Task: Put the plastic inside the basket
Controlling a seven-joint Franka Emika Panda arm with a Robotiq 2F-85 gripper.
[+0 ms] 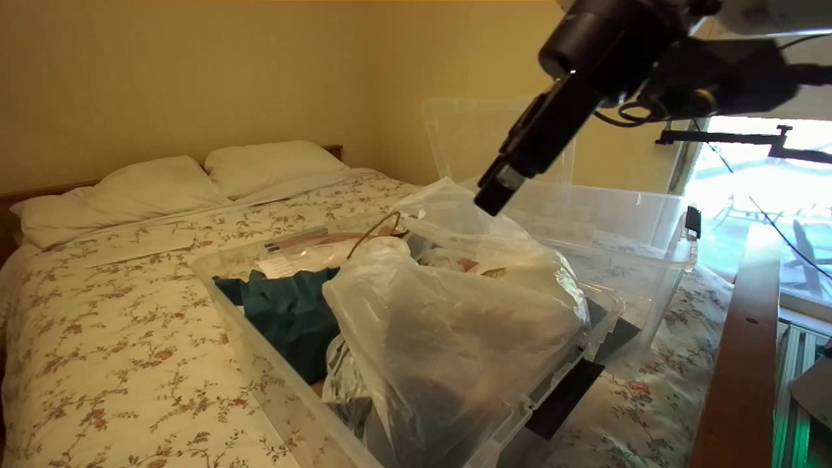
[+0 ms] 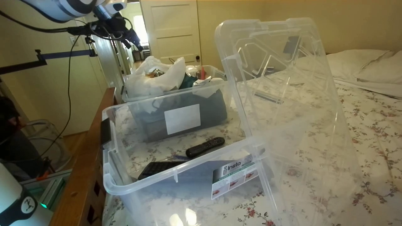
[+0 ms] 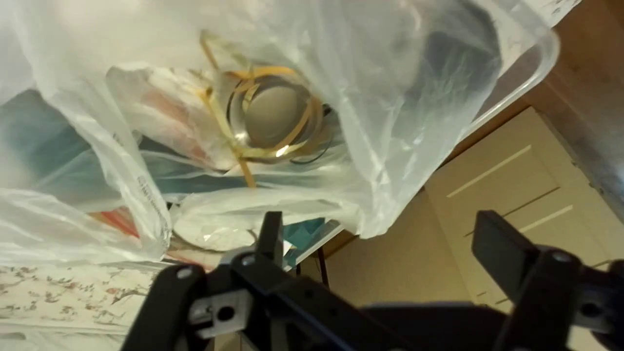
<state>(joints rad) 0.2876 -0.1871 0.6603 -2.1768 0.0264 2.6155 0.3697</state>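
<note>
In an exterior view, dark letters spell "Insto" on the product label (image 2: pixel 234 177) stuck to the wall of the clear storage bin (image 2: pixel 201 163). A small mark (image 2: pixel 224 170) stands before the word, and a green strip (image 2: pixel 235 173) beneath carries a line of print; both are too small to read. Left of that bin, on the robot arm (image 2: pixel 8 185), a round white emblem (image 2: pixel 29 204) shows a dark branching sign. In the wrist view, a row of print (image 3: pixel 152 197) along an edge of the white plastic bag (image 3: pixel 380 107), in the container (image 2: pixel 176 94) beside the bin, is too blurred to read.
</note>
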